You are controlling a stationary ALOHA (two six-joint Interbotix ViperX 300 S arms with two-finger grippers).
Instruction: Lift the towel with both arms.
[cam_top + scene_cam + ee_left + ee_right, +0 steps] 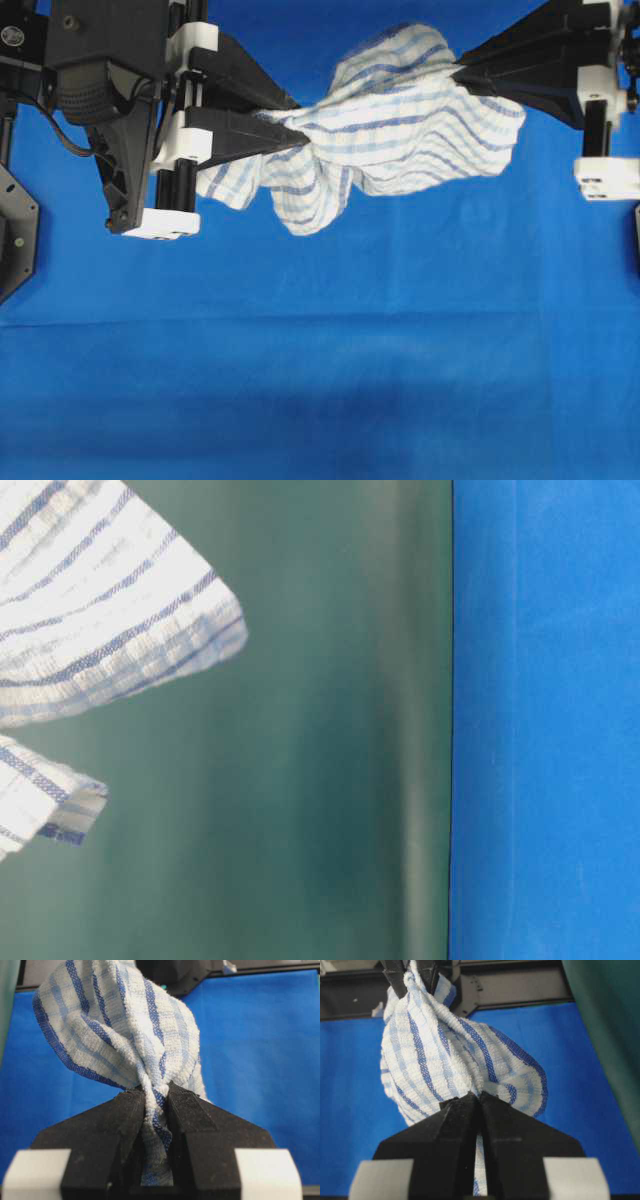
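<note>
- Overhead view: the towel (400, 130) hangs slung between my two sets of jaws, clear of the blue cloth (320, 380) that covers the counter. My left jaws (298, 120) pinch its left end and my right jaws (458, 72) its right end. The middle sags in soft folds, so I judge it light, limp and not fragile
- Table-level view: only two drooping flaps of towel (110, 620) show at the left edge, hanging in the air. Neither arm appears here
- Left wrist view: my left jaws (156, 1097) are nearly closed on a gathered twist of towel (115, 1025). The looped weave looks grippy, so slipping seems unlikely
- Right wrist view: my right jaws (479, 1100) are likewise clamped on a bunched fold of towel (450, 1055). Opposite ends, each taken as a thick bunch, seem the sound holds
</note>
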